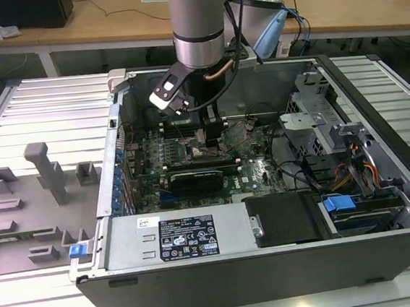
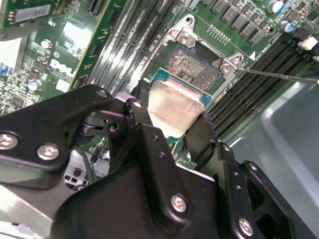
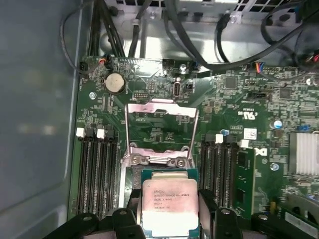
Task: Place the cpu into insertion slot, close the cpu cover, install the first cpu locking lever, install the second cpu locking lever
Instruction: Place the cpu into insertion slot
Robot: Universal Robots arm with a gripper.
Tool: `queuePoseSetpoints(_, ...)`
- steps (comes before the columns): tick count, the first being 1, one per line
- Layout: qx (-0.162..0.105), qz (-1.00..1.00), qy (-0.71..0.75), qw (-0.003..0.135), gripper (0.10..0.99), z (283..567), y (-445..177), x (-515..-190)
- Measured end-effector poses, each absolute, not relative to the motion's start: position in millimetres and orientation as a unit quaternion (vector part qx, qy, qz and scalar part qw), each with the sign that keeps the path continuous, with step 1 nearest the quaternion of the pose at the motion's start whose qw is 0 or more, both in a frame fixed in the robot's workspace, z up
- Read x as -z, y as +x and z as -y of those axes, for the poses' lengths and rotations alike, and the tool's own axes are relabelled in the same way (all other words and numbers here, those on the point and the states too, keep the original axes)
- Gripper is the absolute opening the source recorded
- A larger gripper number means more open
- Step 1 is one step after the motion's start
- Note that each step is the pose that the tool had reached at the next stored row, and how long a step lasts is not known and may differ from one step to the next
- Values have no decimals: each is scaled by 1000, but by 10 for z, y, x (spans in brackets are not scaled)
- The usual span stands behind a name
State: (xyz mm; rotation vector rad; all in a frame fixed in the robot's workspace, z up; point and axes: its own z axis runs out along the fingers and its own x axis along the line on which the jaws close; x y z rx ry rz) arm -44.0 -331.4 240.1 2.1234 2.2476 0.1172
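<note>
My gripper (image 1: pixel 210 135) reaches down into the open computer case (image 1: pixel 274 263) over the motherboard. It is shut on the cpu (image 2: pixel 175 107), a flat silvery square with a thin green rim, gripped by two opposite edges between the black fingers (image 2: pixel 144 117). The cpu hangs over the insertion slot (image 2: pixel 195 67) and covers part of it; the slot's dark centre shows beyond the chip. Whether the chip touches the slot I cannot tell. In the first wrist view my gripper (image 3: pixel 169 211) holds the cpu (image 3: pixel 169 204), and the cpu cover (image 3: pixel 160 107) stands swung open behind it.
Long black memory slots (image 3: pixel 97 174) flank the socket on both sides. A thin metal lever rod (image 2: pixel 279 75) lies beside the slot. A long black card (image 1: pixel 196 177), cables (image 1: pixel 302 177) and drive bays (image 1: pixel 355 204) fill the case. A grey fixture tray (image 1: pixel 28 207) sits at the exterior view's left.
</note>
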Motion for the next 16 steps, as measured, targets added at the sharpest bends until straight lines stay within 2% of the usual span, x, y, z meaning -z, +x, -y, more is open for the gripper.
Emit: queuePoseSetpoints(16, -30, -721, 692, 27, 541, 3202, -497, -2149)
